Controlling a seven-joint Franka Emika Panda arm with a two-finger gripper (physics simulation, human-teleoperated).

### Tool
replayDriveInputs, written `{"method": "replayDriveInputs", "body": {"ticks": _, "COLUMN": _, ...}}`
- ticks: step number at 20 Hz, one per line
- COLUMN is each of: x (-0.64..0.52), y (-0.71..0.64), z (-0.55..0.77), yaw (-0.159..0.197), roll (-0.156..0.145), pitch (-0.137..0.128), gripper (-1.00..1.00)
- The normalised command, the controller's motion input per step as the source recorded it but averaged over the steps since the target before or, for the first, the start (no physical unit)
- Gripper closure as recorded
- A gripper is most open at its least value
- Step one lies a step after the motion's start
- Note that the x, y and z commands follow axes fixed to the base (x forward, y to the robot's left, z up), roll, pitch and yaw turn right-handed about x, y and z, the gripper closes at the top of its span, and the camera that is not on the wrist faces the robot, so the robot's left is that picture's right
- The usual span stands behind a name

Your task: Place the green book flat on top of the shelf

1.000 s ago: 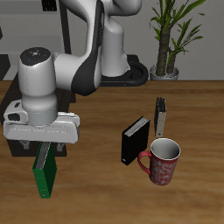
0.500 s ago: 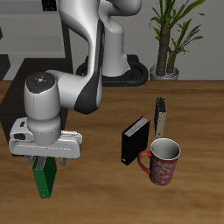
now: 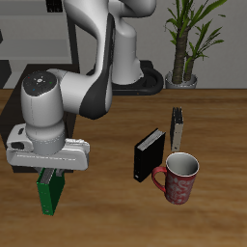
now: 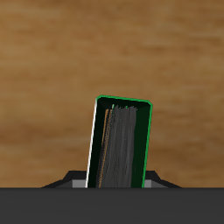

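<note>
The green book (image 3: 48, 196) stands upright on its edge near the table's front edge. My gripper (image 3: 50, 175) is straight above it, with the fingers down on either side of its upper edge and closed against the covers. In the wrist view the book (image 4: 121, 140) fills the gap between the fingers, showing its green rim and dark page block. The gripper (image 4: 114, 180) is shut on it. The black shelf (image 3: 7, 73) is partly hidden behind my arm, and much of it shows around the arm.
A black book (image 3: 150, 152) stands upright mid-table. A thin grey-white book (image 3: 178, 126) stands behind a red mug (image 3: 179, 178). A potted plant (image 3: 189, 43) is at the back. My arm's base (image 3: 125, 68) stands at the back.
The gripper came down over the green book's top and closed on it. It has since risen slightly, and the book looks a little higher.
</note>
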Motion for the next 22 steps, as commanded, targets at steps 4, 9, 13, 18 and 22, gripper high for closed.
{"method": "replayDriveInputs", "body": {"ticks": 4, "x": -0.07, "y": 0.13, "z": 0.37, "yaw": 0.009, "roll": 0.006, "pitch": -0.040, "gripper": 1.00}}
{"method": "replayDriveInputs", "body": {"ticks": 9, "x": -0.22, "y": 0.24, "z": 0.82, "yaw": 0.054, "roll": 0.001, "pitch": -0.099, "gripper": 1.00}}
{"method": "replayDriveInputs", "body": {"ticks": 13, "x": -0.28, "y": 0.16, "z": 1.03, "yaw": 0.034, "roll": -0.012, "pitch": -0.137, "gripper": 1.00}}
{"method": "replayDriveInputs", "body": {"ticks": 18, "x": -0.25, "y": 0.13, "z": 0.76, "yaw": 0.039, "roll": 0.024, "pitch": -0.103, "gripper": 1.00}}
{"method": "replayDriveInputs", "body": {"ticks": 22, "x": -0.41, "y": 0.12, "z": 0.90, "yaw": 0.045, "roll": -0.001, "pitch": -0.119, "gripper": 1.00}}
